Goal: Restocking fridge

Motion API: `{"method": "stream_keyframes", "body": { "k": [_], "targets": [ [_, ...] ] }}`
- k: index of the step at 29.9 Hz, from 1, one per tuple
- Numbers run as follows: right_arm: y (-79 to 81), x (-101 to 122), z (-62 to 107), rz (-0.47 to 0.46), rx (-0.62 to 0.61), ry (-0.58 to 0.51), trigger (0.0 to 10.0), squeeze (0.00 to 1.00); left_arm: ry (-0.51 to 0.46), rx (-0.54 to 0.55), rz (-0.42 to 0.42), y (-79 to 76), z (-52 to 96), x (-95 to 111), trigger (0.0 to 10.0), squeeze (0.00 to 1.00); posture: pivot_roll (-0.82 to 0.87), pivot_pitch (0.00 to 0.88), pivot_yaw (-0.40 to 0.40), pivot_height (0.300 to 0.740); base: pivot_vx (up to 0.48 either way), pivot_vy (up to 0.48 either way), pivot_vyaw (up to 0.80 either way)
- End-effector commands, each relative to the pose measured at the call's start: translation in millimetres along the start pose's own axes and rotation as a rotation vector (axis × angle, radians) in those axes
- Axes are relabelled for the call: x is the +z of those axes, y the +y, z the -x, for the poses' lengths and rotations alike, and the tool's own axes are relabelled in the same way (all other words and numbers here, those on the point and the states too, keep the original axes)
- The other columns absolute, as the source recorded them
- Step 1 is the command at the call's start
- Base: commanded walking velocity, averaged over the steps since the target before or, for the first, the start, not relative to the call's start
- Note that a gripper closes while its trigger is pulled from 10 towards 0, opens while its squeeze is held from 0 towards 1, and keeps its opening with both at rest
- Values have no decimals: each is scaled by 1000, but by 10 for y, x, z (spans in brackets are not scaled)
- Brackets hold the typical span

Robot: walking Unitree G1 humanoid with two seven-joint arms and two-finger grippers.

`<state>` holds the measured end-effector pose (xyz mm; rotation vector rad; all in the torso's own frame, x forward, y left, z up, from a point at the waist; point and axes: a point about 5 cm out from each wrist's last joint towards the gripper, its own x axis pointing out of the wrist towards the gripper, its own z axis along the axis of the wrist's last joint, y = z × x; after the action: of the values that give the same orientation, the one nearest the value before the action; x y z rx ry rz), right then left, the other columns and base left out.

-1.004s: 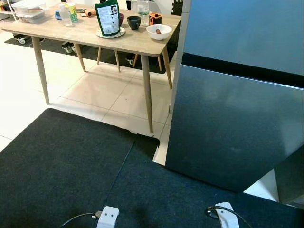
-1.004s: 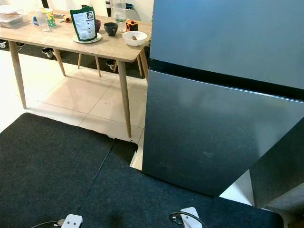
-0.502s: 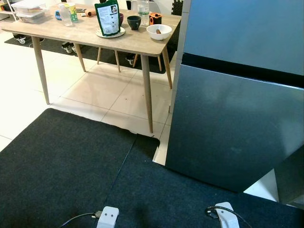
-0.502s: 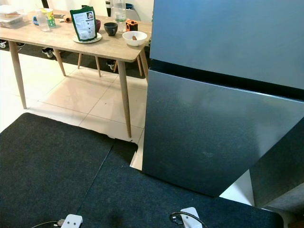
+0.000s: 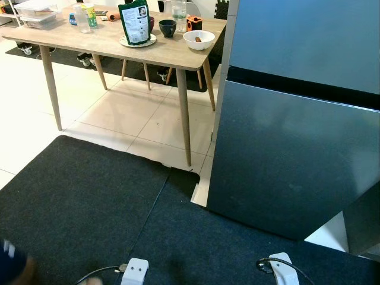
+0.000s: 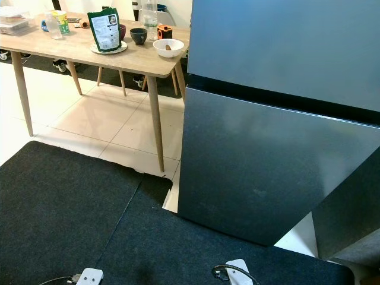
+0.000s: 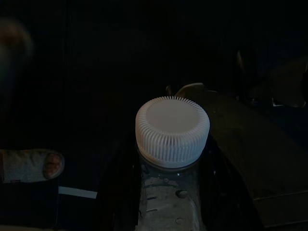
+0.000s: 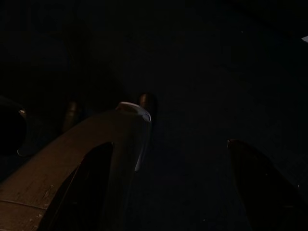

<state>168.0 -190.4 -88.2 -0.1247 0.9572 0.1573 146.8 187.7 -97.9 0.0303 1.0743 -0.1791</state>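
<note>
The grey fridge stands on the right with both doors shut. In the dark left wrist view, a clear plastic bottle with a white ribbed cap sits upright between the fingers of my left gripper, which is shut on it. The right wrist view is very dark; my right gripper hangs open over the black mat with nothing between its fingers.
A wooden table stands at the back left with a green pouch, bowls, bottles and boxes. Black mats cover the near floor. A person's socked foot rests beside my left gripper. A dark blurred shape fills the lower left corner.
A dark blurred shape has come into the lower left corner of the left eye view. Fridge and table stand as before.
</note>
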Motion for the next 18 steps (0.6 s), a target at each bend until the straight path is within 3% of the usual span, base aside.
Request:
{"method": "stream_keyframes", "body": {
  "k": [1, 18],
  "targets": [
    [-16, -97, 24, 2, -3, 33, 10000, 0, 26, -31, 5, -87, -9, -67, 10000, 0, -94, 112, -21, 740, 0, 0, 0],
    [1, -85, 23, 10, 27, 23, 10000, 0, 25, -34, 6, -98, -13, -62, 10000, 0, -95, 112, -19, 740, 0, 0, 0]
  ]
}}
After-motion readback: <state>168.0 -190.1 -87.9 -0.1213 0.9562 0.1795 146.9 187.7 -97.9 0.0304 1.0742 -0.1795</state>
